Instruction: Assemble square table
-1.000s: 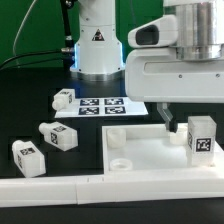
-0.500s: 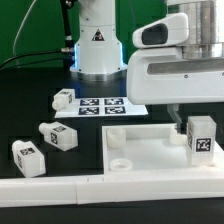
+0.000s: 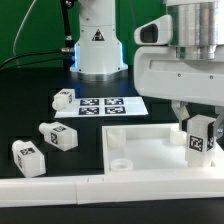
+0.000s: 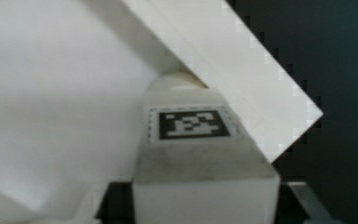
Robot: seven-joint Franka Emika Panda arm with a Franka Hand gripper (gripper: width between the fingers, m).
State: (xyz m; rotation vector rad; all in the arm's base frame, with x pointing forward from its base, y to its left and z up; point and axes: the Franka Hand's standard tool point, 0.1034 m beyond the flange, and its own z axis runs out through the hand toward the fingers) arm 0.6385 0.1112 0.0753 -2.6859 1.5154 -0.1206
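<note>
The white square tabletop (image 3: pixel 140 150) lies rim up on the black table, with a round hole near its front corner. My gripper (image 3: pixel 196 128) is over the tabletop's near right corner and is shut on a white tagged leg (image 3: pixel 200 137), standing upright in that corner. In the wrist view the leg (image 4: pixel 197 140) fills the space between my jaws, its tag facing the camera, with the tabletop's rim (image 4: pixel 211 60) behind it. Three more tagged legs lie on the table at the exterior view's left: one (image 3: pixel 63 99), another (image 3: pixel 57 136), a third (image 3: pixel 28 155).
The marker board (image 3: pixel 105 106) lies flat behind the tabletop. A long white L-shaped rail (image 3: pixel 60 190) runs along the front. The arm's base (image 3: pixel 98 45) stands at the back.
My gripper has turned slightly in place at the leg. The other parts have not moved.
</note>
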